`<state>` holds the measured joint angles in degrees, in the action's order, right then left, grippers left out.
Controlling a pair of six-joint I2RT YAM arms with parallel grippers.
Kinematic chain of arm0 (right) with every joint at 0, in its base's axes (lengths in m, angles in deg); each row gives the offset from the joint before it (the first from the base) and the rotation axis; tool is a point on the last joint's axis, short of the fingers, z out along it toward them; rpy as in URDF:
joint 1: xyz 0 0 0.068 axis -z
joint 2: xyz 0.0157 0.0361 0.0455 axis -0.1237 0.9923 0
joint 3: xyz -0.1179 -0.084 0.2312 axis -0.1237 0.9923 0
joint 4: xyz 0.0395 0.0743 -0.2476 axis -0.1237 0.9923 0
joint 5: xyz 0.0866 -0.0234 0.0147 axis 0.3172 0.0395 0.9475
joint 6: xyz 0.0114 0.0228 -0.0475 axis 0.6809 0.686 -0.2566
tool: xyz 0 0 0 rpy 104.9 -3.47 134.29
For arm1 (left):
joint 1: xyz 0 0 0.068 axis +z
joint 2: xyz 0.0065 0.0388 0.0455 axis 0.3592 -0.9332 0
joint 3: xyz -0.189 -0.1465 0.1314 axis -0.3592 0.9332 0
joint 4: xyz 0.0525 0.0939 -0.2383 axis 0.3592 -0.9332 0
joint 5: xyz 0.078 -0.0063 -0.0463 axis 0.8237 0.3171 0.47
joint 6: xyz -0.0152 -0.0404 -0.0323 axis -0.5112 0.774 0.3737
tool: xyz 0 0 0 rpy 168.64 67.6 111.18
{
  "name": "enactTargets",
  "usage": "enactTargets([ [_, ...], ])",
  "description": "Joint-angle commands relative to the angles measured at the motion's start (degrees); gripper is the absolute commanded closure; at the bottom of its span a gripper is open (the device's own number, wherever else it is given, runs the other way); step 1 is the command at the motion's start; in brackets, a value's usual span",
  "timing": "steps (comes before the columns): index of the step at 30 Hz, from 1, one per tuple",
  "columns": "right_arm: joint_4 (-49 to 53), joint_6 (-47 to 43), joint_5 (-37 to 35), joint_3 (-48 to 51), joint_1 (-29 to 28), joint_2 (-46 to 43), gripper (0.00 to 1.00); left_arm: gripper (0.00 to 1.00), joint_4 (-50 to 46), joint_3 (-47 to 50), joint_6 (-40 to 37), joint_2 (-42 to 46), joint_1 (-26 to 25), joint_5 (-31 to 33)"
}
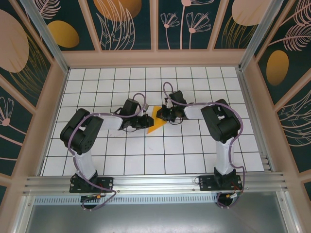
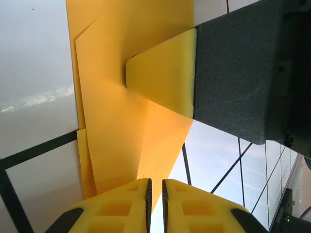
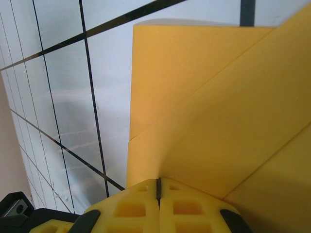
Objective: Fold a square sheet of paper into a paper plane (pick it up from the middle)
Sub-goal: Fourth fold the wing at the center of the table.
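1 folded sheet of paper (image 3: 218,121), 2 grippers: right gripper (image 3: 158,187) pinches it, left gripper (image 2: 155,194) slightly parted

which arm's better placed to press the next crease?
Left, probably. The right gripper is shut on the folded orange sheet, anchoring it; the left gripper sits at its edge, jaws slightly apart.

The square sheet of paper (image 1: 156,121), folded, lies on the table (image 1: 194,155) near its middle. The left gripper (image 1: 145,122) sits just left of it, the right gripper (image 1: 165,115) over its right part, touching it.
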<state>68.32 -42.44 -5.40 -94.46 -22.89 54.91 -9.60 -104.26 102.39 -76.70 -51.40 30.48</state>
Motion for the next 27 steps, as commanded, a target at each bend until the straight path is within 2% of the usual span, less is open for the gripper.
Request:
enactTargets([
  [1, 7.7, -0.7, -7.1, 1.5, 0.2, 5.5, 1.00, 0.82, -1.8, 1.2, -0.1, -0.5, -0.2, -0.4],
  [15, 8.7, -0.7, -7.2, 1.2, 0.2, 6.8, 1.00, 0.86, -5.7, 1.6, -1.7, -2.3, -0.5, 3.8],
  [27, 9.0, -0.8, -7.1, 0.9, 0.2, 7.0, 1.00, 0.84, -2.6, 3.4, 0.2, 4.0, -0.8, 0.4],
])
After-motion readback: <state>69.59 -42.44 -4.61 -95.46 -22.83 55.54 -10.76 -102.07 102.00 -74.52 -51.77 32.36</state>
